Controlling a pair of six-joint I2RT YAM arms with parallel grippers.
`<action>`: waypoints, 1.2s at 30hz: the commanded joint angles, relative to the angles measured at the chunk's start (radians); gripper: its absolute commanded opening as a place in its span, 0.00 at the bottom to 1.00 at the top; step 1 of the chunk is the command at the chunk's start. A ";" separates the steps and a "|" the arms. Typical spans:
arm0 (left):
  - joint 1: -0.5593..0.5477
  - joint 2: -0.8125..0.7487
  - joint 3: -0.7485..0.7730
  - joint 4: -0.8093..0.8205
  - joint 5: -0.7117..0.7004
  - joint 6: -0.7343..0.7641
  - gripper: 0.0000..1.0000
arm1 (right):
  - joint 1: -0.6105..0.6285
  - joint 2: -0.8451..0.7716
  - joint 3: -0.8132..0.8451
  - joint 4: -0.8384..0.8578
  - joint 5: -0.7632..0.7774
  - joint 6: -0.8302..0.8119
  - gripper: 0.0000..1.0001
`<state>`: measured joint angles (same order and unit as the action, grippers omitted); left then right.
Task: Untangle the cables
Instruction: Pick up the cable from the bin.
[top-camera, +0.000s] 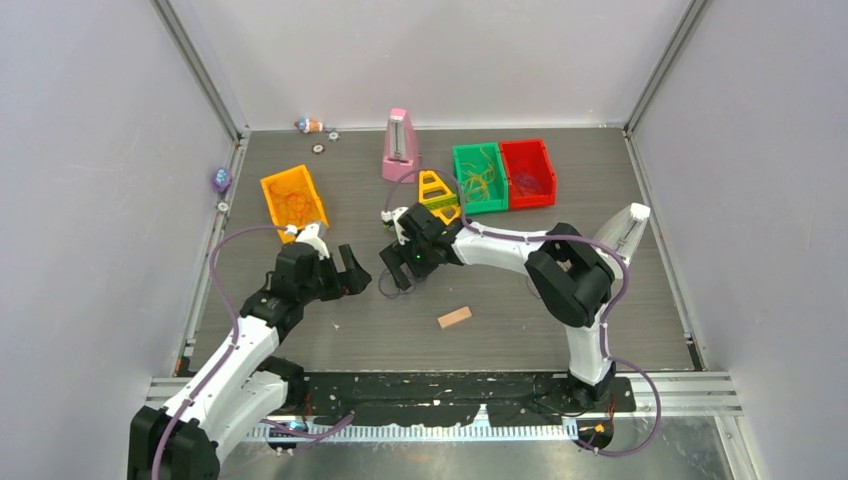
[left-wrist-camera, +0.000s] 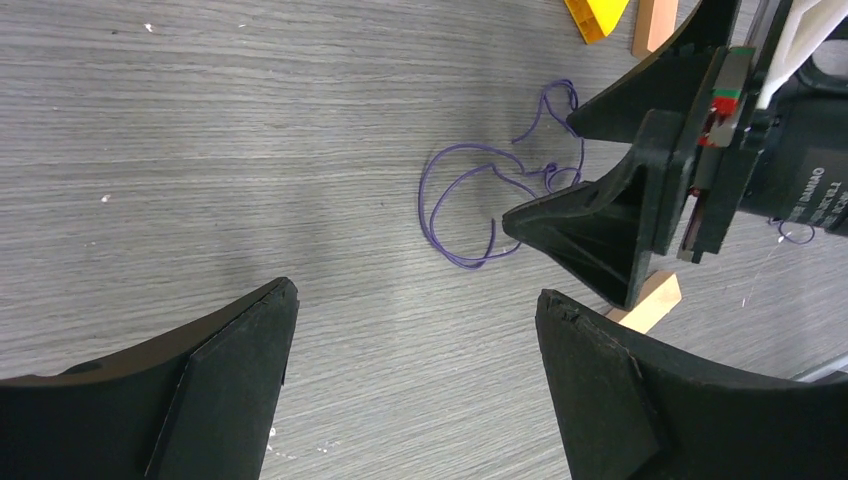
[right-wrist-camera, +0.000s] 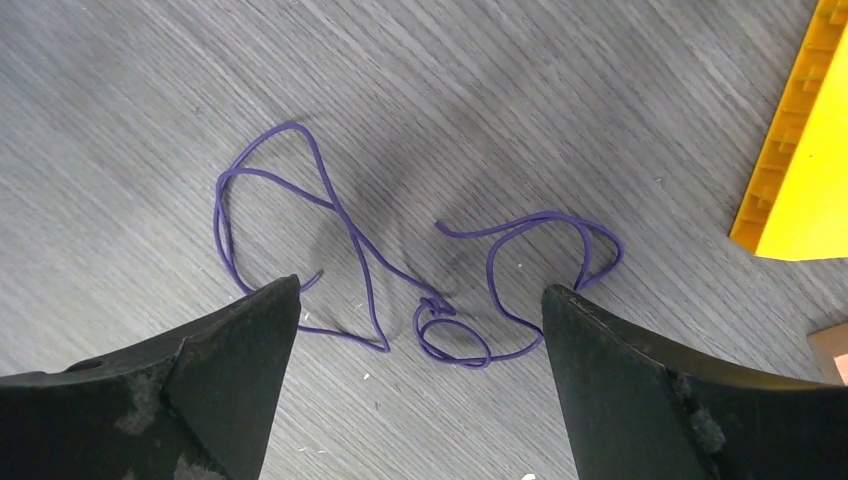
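Starting at the left of the top view, an orange bin (top-camera: 293, 200) sits toward 10 o'clock on the table (top-camera: 350, 340), with thin orange strands (top-camera: 297, 207) inside it. Just at its 5 o'clock is the left gripper (top-camera: 360, 276), its jaws spread wide with nothing between them, pointing toward 3 o'clock.

Between the two grippers a single purple cable (right-wrist-camera: 435, 306) lies flat on the wood. It forms a large loop on one side and a smaller one on the other, with a small knot in the middle. The right gripper (right-wrist-camera: 420, 290) hangs directly over that knot, jaws wide apart and holding nothing. Both loops reach to its fingertips (right-wrist-camera: 285, 300), but whether they touch cannot be told.

A pink metronome-shaped object (top-camera: 400, 145) stands at 12 o'clock on the table, with a yellow triangular piece (top-camera: 437, 195) just at its 5 o'clock. A small wooden block (top-camera: 454, 317) lies at 5 o'clock from the right gripper. Further right, at 1 o'clock on the table, a green bin (top-camera: 480, 178) holding yellow strands (top-camera: 478, 172) touches a red bin (top-camera: 527, 172), whose contents are too dim to make out.
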<state>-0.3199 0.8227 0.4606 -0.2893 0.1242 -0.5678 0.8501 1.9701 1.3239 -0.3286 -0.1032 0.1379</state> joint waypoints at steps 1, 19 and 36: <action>0.011 -0.008 0.020 0.006 0.000 0.015 0.90 | 0.036 0.044 0.055 -0.088 0.182 -0.010 0.99; 0.015 -0.011 0.014 0.009 0.005 0.039 0.90 | 0.083 -0.089 -0.072 0.049 0.412 0.027 0.05; 0.015 -0.034 -0.031 0.023 0.035 0.003 1.00 | -0.313 -0.487 -0.164 -0.003 0.298 0.012 0.05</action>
<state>-0.3115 0.8177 0.4519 -0.2890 0.1425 -0.5434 0.6189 1.5288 1.1351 -0.3080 0.2142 0.1669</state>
